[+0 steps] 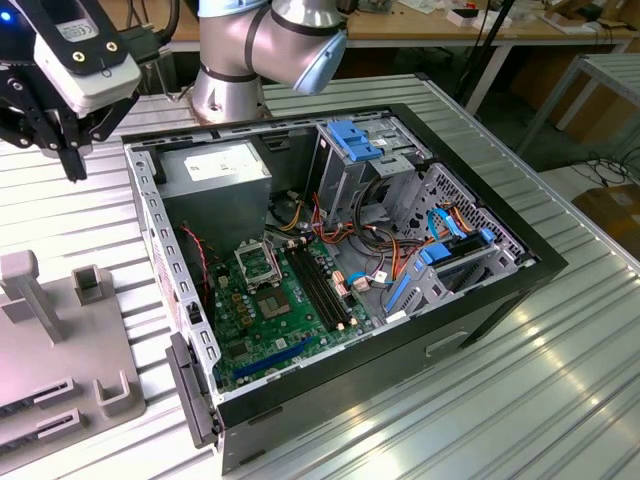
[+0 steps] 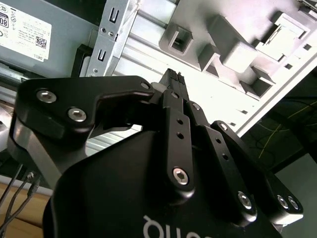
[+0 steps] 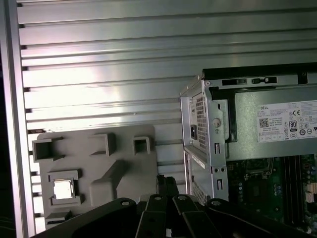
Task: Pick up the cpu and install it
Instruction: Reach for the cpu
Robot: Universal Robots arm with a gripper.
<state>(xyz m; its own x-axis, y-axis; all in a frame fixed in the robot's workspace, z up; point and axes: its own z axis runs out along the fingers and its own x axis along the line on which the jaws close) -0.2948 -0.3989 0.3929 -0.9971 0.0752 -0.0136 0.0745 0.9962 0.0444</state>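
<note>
— What's on the list at the arm's end?
— One black gripper (image 2: pixel 174 82), bolted linkage bars, fingertips brought together with nothing between them.
— And beyond it?
— One grey fixture plate (image 2: pixel 198 12) with raised blocks and square pockets, lying on a ribbed metal table (image 2: pixel 138 62). Alongside, one slotted steel chassis rail (image 2: pixel 111 29) and one grey power supply (image 2: pixel 64 25) bearing a white label (image 2: pixel 20 29).

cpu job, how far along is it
Nothing looks done yet: the cpu sits in its pocket on the grey holder. In hand: the end effector is shut and empty, raised above the table beside the open computer case. Left: picking it up and seating it on the motherboard.
</note>
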